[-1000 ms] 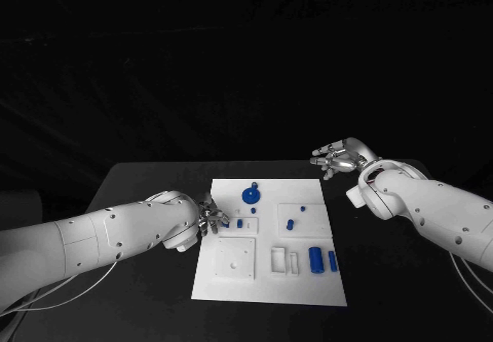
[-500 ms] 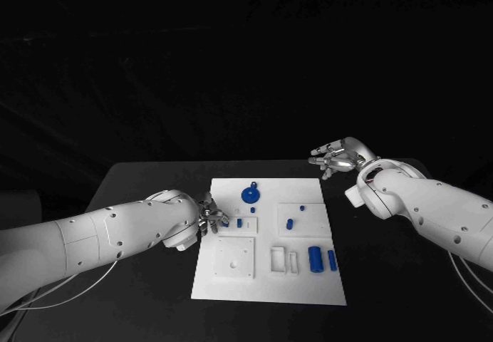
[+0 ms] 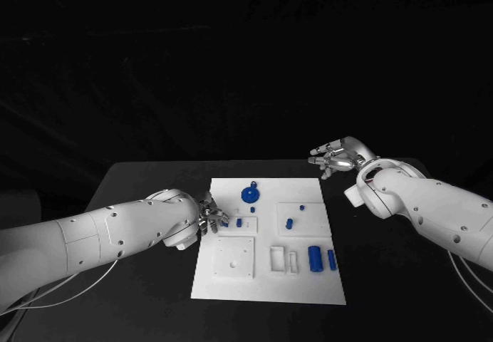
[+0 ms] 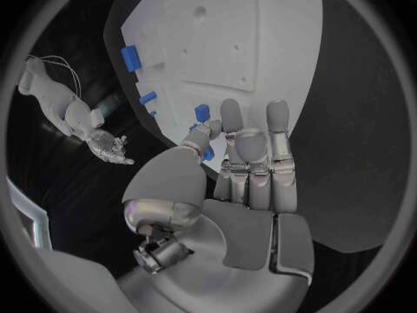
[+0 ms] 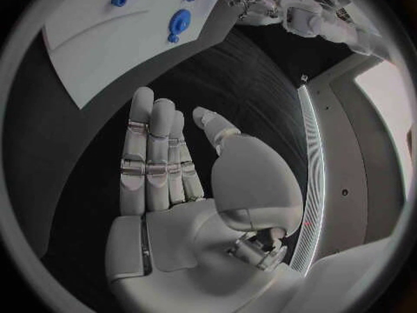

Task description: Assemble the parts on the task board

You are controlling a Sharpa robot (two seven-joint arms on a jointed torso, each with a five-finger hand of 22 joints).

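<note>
Left hand [image 3: 211,216] sits low at the left edge of the task board [image 3: 269,285], fingers reaching in over a small blue part [image 3: 239,223] near the board's middle-left. In the left wrist view a blue piece [image 4: 202,112] lies just by the fingertips [image 4: 231,111] and thumb tip; whether it is pinched or merely touched cannot be told from here. Right hand [image 3: 339,157] is raised off the far right corner of the board, over the dark desk [image 3: 144,185], fingers held together and palm bare, holding nothing. Other parts on the board: a blue round piece with a knob [image 3: 250,193] toward the far side, a larger blue cylinder [image 3: 315,259] and a slimmer one [image 3: 332,259] on the near right. Risks as judged: the small part sits on a low white plate beside another blue part, so a slightly off closing of the fingers could flick it sideways or tip it flat. The left forearm hangs close over the board's edge; a sweep inward might shove the whole board. The right hand is too far off to steady anything.
</note>
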